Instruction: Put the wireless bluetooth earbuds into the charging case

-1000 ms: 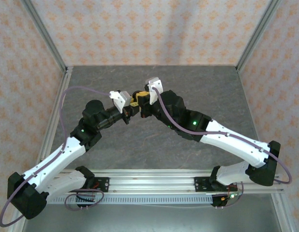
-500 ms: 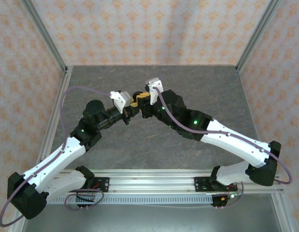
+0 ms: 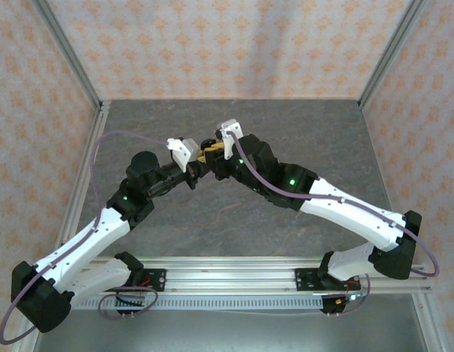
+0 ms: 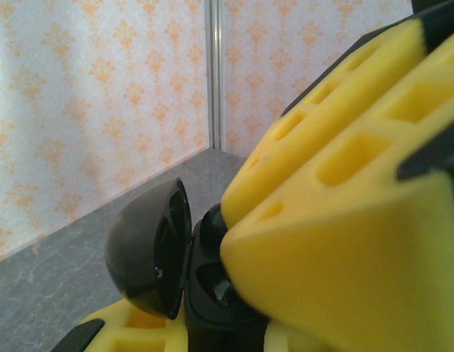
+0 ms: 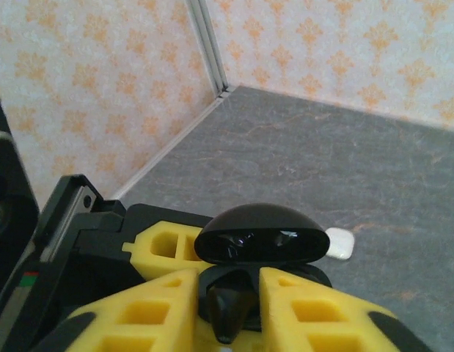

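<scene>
Arms: 2, bases at the near edge, angled inward; their jaws meet nose to nose above the middle of the surface.
Left gripper: jaws closed on the black charging case, a yellow pad on either side of its body.
Case lid: glossy black dome, hinged open, standing upright.
Right gripper: jaws parted a little, straddling the case mouth.
Black earbud: low in the gap between the right pads, at the case mouth; seated or not, cannot tell.
White rounded piece: in view just beyond the lid.
Far: patterned walls, metal corner post.
</scene>
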Controlling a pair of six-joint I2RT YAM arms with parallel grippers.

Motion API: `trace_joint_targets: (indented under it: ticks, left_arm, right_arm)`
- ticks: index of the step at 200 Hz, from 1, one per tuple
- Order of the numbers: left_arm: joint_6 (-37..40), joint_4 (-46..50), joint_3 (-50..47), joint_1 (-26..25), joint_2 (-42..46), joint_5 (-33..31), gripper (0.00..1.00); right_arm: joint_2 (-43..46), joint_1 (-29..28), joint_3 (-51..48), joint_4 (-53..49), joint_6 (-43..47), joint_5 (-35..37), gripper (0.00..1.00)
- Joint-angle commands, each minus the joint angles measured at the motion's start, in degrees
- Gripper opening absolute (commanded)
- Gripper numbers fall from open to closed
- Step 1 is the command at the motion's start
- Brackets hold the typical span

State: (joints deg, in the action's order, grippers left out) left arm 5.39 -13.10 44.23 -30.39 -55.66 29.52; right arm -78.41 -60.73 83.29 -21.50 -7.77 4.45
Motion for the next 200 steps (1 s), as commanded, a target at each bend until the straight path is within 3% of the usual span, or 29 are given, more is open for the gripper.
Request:
trace_joint_targets:
  ticks: [1, 23, 57, 76, 106, 126, 151, 200]
  left_arm:
    - [-0.47, -3.35, 2.64, -0.2, 0.58, 0.54, 0.0]
    - [-0.56, -3.41, 2.45, -0.16, 0.54, 0.76, 0.0]
    - [-1.04, -3.06, 2.62, -0.23, 0.29, 1.93, 0.0]
    - [-1.23, -3.07, 2.68, -0.26, 0.38, 2.46, 0.0]
    - [-1.66, -2.5, 3.38, -0.12, 0.03, 4.45, 0.0]
    - [-1.99, -2.44, 3.72, -0.19, -0.22, 5.28, 0.0]
    - [-2.48, -2.67, 3.9, -0.26, -0.2, 5.46, 0.0]
    - [-2.67, -2.1, 3.94, -0.23, -0.06, 5.68, 0.0]
  right_arm:
    - [-0.14, -0.32, 4.45, -5.48, -3.51, -0.03, 0.38]
    - [1.2, 0.69, 6.36, -6.24, -7.24, -1.74, 0.54]
    - [4.08, 4.69, 6.03, -4.72, -13.37, -9.53, 0.59]
    - [4.14, 5.91, 6.94, -7.13, -14.12, -11.98, 0.51]
    - [3.54, 6.73, 6.82, -9.94, -14.45, -15.26, 0.25]
    - [2.54, 6.78, 6.88, -10.64, -14.8, -17.83, 0.15]
    - [1.67, 6.79, 7.06, -11.07, -14.94, -19.42, 0.1]
    - [1.11, 6.77, 7.32, -9.73, -14.21, -20.4, 0.08]
